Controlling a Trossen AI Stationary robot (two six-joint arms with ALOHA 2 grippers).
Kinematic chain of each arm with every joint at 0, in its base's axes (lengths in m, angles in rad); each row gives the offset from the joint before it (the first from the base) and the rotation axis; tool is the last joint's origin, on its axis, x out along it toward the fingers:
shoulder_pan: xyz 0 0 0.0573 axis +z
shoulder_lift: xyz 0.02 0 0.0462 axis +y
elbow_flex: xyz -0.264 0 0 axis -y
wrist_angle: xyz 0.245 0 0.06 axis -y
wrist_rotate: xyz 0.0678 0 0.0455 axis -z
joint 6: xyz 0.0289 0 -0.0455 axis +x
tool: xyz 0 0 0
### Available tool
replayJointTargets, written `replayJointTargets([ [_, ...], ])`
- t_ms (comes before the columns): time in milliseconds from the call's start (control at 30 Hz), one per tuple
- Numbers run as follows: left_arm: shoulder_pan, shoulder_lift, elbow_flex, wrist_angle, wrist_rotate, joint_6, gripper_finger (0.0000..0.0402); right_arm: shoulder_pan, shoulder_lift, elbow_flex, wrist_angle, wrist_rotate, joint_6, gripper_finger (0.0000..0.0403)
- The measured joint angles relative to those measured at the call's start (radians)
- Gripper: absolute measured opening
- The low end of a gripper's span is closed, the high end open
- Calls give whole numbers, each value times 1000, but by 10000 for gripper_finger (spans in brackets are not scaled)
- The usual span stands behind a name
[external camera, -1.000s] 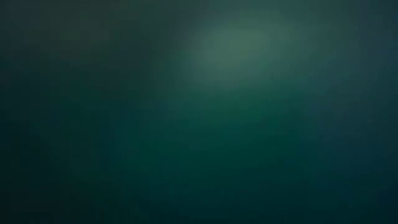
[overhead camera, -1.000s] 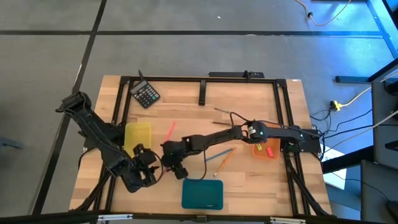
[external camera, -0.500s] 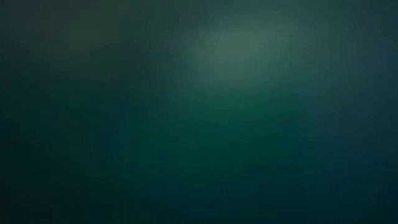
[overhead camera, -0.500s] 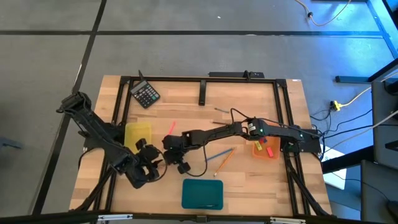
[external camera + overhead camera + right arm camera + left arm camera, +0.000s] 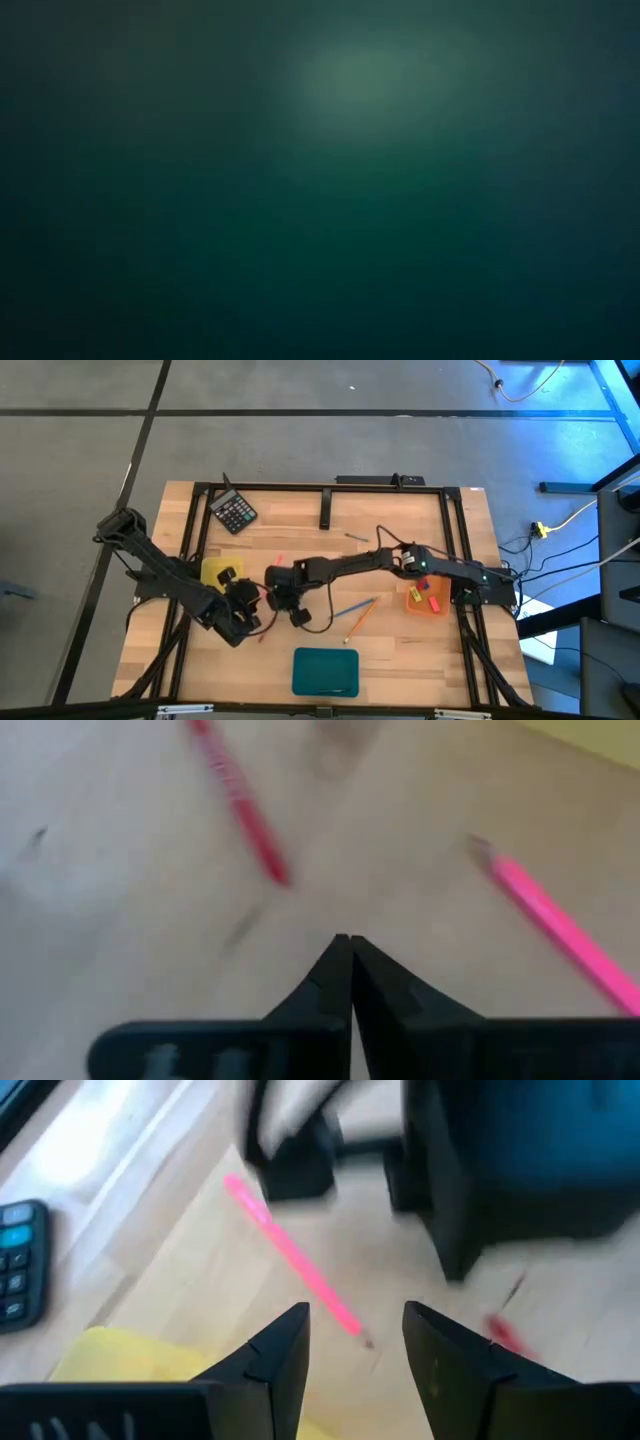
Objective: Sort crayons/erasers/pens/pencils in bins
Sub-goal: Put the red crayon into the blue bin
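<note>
A: Where do our pincers stand?

B: Our right pincer (image 5: 350, 948) is clenched, its tips pressed together on nothing, above the bare counter (image 5: 400, 510) near the middle. A pink pen (image 5: 555, 925) lies to one side of it and a red stick (image 5: 240, 805) to the other, neither touching it.

A: And the left?

B: Our left pincer (image 5: 355, 1330) is released, fingers (image 5: 280, 1345) spread, just beside the yellow bin (image 5: 218, 572), with that pink pen (image 5: 295, 1265) on the wood ahead of it.

A: The other bins?

B: The orange bin (image 5: 425, 600) sits by the right arm with erasers (image 5: 433, 603) in it; the teal bin (image 5: 325, 671) is at the front edge. A blue pen (image 5: 350, 607) and an orange pencil (image 5: 360, 622) lie between them. We see nothing in the low view.
</note>
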Motion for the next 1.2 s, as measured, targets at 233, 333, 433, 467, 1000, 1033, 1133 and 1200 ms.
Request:
replayJointTargets([
  [233, 45, -1, 0, -114, 11, 1, 156, -22, -65, 2, -54, -81, 11, 9],
  [333, 63, -1, 0, -149, 12, 1, 156, -19, -53, -6, 5, -195, 6, 27],
  [433, 71, -1, 0, -157, 21, 2, 156, 4, -46, -35, 57, -212, -31, 54],
  [467, 72, -1, 0, -155, 21, 2, 156, 14, -39, -47, 85, -213, -53, 64],
  [1000, 41, -1, 0, -134, 30, -61, 156, 87, -8, -99, 93, -221, -263, 137],
  [1033, 38, -1, 0, -129, 29, -61, 156, 87, -8, -99, 93, -221, -262, 134],
  [1133, 31, -1, 0, -117, 29, -67, 156, 86, -8, -98, 91, -219, -261, 123],
  [1200, 26, -1, 0, -118, 29, -85, 156, 86, -8, -98, 93, -209, -260, 116],
])
